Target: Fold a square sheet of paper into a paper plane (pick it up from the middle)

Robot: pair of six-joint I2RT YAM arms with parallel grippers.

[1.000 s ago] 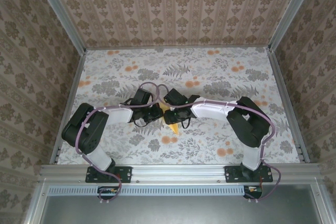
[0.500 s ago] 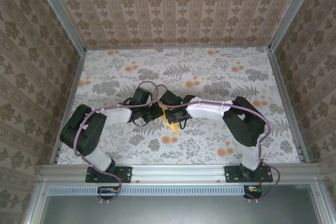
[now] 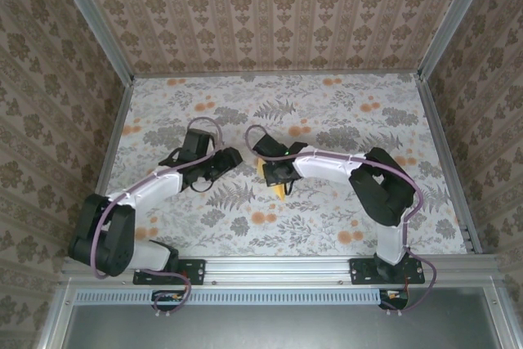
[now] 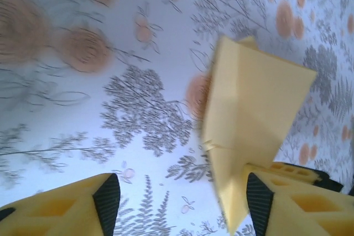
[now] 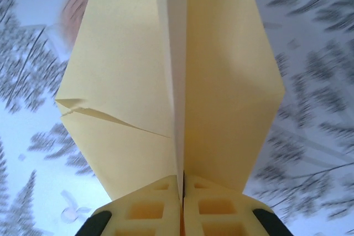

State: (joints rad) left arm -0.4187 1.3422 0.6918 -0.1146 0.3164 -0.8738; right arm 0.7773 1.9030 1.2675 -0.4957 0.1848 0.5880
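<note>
The square sheet of paper is folded into a pale-yellow, pointed paper plane (image 3: 279, 191) near the table's middle. My right gripper (image 3: 274, 172) is shut on it. In the right wrist view the two fingers (image 5: 149, 209) meet on the central fold, at the right gripper (image 5: 181, 192), and both wings of the paper plane (image 5: 221, 81) spread away above. My left gripper (image 3: 230, 161) stands open a little to the left of the plane, apart from it. In the left wrist view the paper plane (image 4: 249, 109) hangs beside the right-hand finger (image 4: 259, 200) of the left gripper (image 4: 182, 203), with nothing between the jaws.
The table (image 3: 351, 120) wears a floral cloth with small orange flower prints (image 3: 263, 218). Wallpapered walls and aluminium rails (image 3: 110, 153) close it in on three sides. The front rail (image 3: 278, 267) carries both arm bases.
My left gripper has opened, let go of the paper and drawn back to the left. My right gripper has closed on the plane's fold and holds it alone.
</note>
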